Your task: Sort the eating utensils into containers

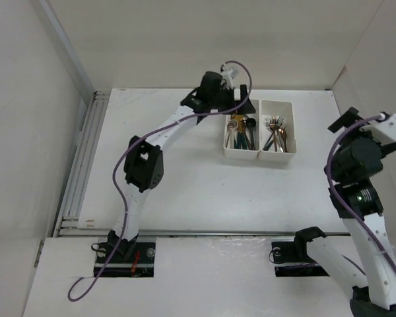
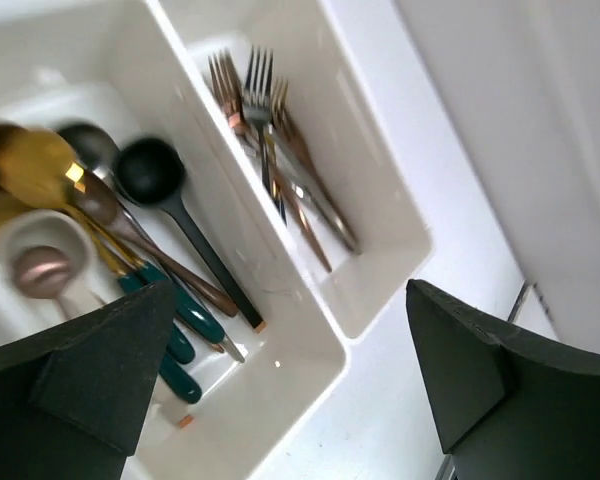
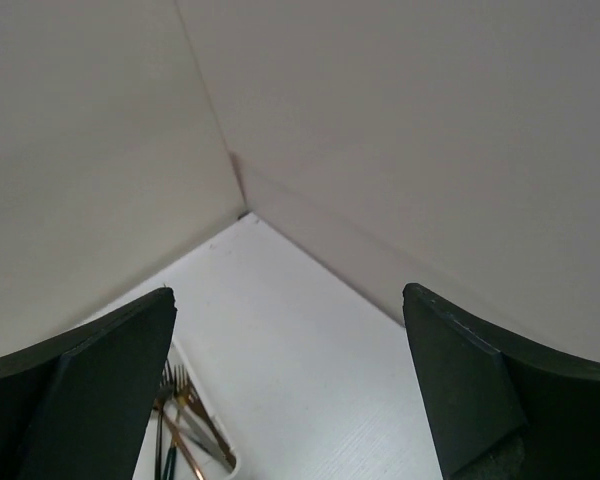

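Down below the parted left jaws, spoons in their bin.

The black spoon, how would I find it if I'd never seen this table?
Look at the white tray on the far side of the table. Its left half holds the spoons. The black spoon lies nearest the wall shared with the forks, the only one with a black bowl and handle.

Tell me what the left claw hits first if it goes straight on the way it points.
Likely the white tray, near the wall dividing spoons from forks. The open left claw holds nothing; its height above is unclear.
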You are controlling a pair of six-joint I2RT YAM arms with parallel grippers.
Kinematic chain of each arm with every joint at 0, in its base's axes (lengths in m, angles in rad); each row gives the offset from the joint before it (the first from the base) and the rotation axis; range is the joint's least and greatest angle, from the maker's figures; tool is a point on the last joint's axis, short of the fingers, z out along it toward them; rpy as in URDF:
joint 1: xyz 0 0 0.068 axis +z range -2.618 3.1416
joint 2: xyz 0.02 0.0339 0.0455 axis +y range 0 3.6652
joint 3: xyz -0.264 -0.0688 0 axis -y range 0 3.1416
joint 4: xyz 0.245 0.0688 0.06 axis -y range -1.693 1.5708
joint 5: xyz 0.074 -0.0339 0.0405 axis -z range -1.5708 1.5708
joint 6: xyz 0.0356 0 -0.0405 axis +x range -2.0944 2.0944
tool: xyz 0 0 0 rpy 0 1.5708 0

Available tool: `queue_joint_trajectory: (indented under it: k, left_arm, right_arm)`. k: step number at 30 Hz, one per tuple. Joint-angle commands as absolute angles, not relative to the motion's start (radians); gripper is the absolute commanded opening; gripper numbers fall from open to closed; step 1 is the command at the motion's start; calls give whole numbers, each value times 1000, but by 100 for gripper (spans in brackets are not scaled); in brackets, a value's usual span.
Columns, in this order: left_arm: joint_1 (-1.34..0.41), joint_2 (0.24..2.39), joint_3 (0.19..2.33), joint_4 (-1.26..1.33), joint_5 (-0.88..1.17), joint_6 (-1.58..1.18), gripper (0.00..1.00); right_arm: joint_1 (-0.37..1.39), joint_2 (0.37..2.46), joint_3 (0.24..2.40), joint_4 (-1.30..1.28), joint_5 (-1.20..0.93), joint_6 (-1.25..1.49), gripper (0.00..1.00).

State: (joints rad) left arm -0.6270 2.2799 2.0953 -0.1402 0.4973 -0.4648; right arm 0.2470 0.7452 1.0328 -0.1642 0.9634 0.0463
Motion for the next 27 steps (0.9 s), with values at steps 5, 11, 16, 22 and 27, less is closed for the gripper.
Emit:
queue_joint_trajectory:
  k: [5, 11, 16, 22, 27]
  left_arm:
    - [-451, 1990, 2164, -184, 508, -465, 100]
    - [-79, 1833, 1964, -239, 376, -447, 100]
    - [161, 1659, 1708, -204, 308, -306, 100]
    - [224, 1453, 1390, -135, 291, -178, 100]
    - [224, 1416, 1352, -135, 316, -178, 100]
  right_arm:
    - [235, 589, 997, 20, 1020, -232, 100]
    - [235, 410, 922, 20, 1005, -232, 100]
    - [235, 334, 878, -3, 905, -240, 100]
    - [235, 499, 951, -3, 1037, -97, 100]
    - [235, 641, 996, -3, 1100, -51, 100]
